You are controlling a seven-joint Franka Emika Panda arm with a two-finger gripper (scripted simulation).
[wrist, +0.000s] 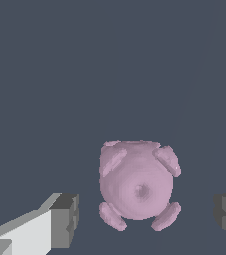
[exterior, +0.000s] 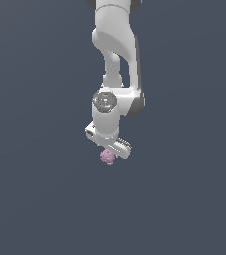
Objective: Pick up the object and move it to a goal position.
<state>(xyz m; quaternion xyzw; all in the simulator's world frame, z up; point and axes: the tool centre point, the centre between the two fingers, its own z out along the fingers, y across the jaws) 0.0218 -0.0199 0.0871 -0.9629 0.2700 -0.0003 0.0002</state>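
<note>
The object (exterior: 107, 157) is a small pinkish-purple lumpy blob with short stubs, seen in the exterior view just below the white arm's hand. In the wrist view the object (wrist: 137, 185) lies between the two dark fingertips (wrist: 64, 219), with a gap on each side. My gripper (wrist: 147, 216) is open around it and touches it on neither side. In the exterior view the gripper (exterior: 110, 153) sits right over the object, and the fingers are mostly hidden by the hand.
A plain dark grey-blue surface (exterior: 35, 199) fills both views. The white arm (exterior: 115, 50) comes down from the top of the exterior view.
</note>
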